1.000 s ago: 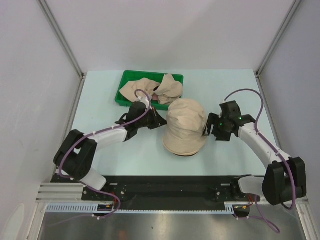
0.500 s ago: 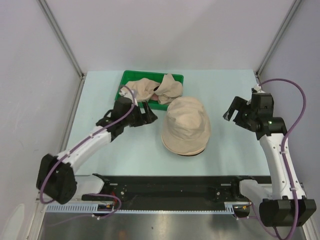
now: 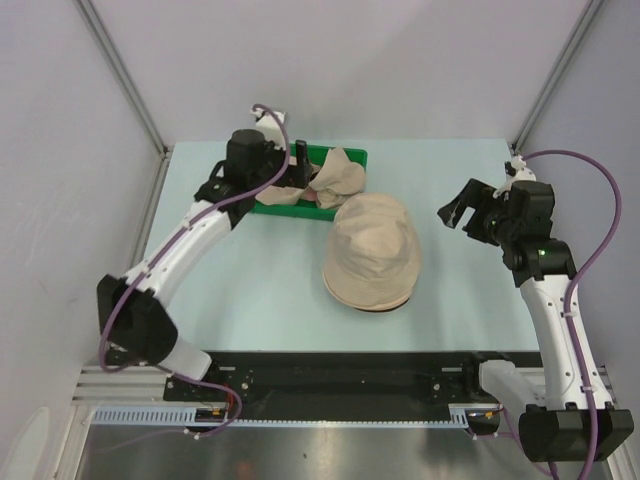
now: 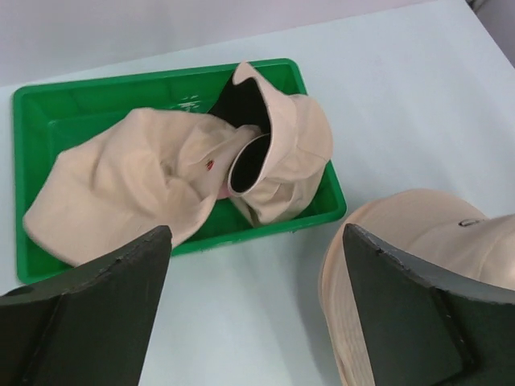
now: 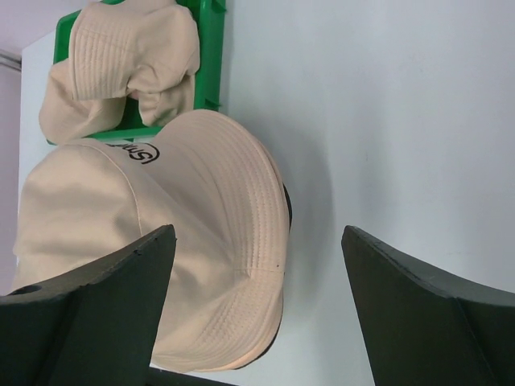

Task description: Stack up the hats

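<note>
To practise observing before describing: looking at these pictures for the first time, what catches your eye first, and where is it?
A big beige hat sits crown-up mid-table. Behind it, a green tray holds more crumpled hats, the open left gripper above them; the right gripper hangs open to the hat's right.

Big hat (image 5: pixel 185 241) on the surface: black oval logo (image 5: pixel 138 151) on the crown, letters start "Sm", rest not legible. Left wrist view shows the same oval, too small to read. Flat hat (image 4: pixel 121 185) in the green tray (image 4: pixel 48 104): tiny red mark (image 4: pixel 209 165), unreadable. Tray floor: faint moulded marking (image 4: pixel 191 102), illegible.
</note>
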